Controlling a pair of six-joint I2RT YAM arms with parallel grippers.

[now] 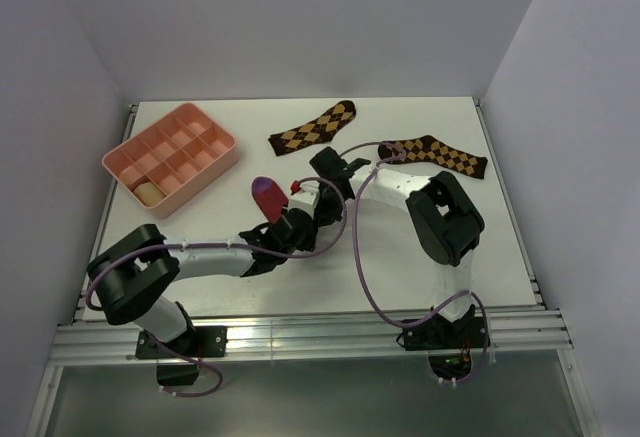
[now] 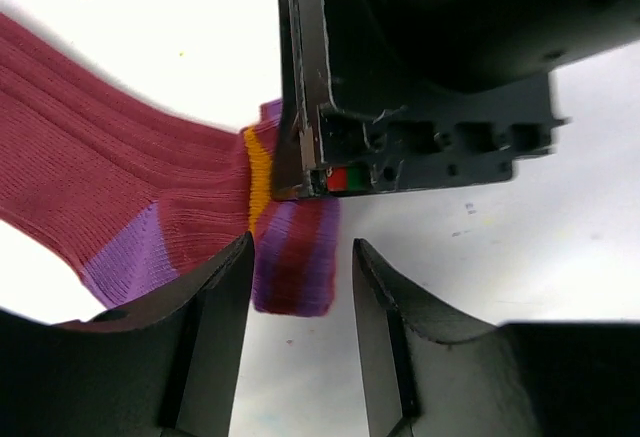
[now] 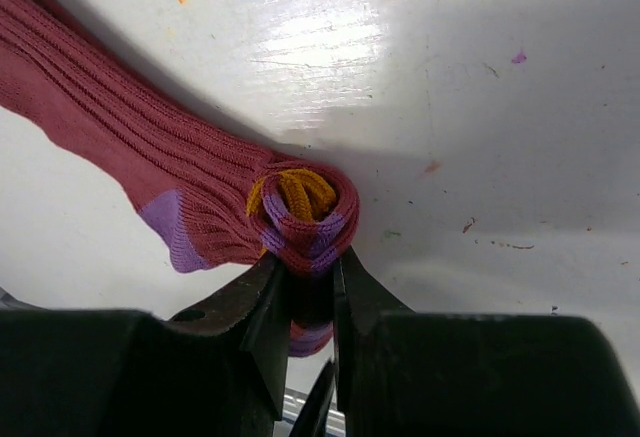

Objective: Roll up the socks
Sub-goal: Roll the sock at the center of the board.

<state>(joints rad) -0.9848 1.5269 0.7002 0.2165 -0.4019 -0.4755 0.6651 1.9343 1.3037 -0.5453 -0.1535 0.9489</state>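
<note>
A flat white glossy table top (image 1: 420, 117) is being boxed in on 3 sides by plain pale-grey walls: back wall (image 1: 300, 27), left wall (image 1: 50, 157), right wall (image 1: 585, 157). Its near edge is being bordered by a silver aluminium rail frame (image 1: 320, 335). Light is being thrown back as a bright glare patch (image 1: 300, 305) nr that edge. Tiny coloured specks (image 3: 518, 57) are being shown on the surface in the right wrist view.

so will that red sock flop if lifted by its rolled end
Likely floppy: the crimson sock is soft ribbed knit, so its flat part would droop. The roll, pinched by the right claw, may unwind once released.
</note>
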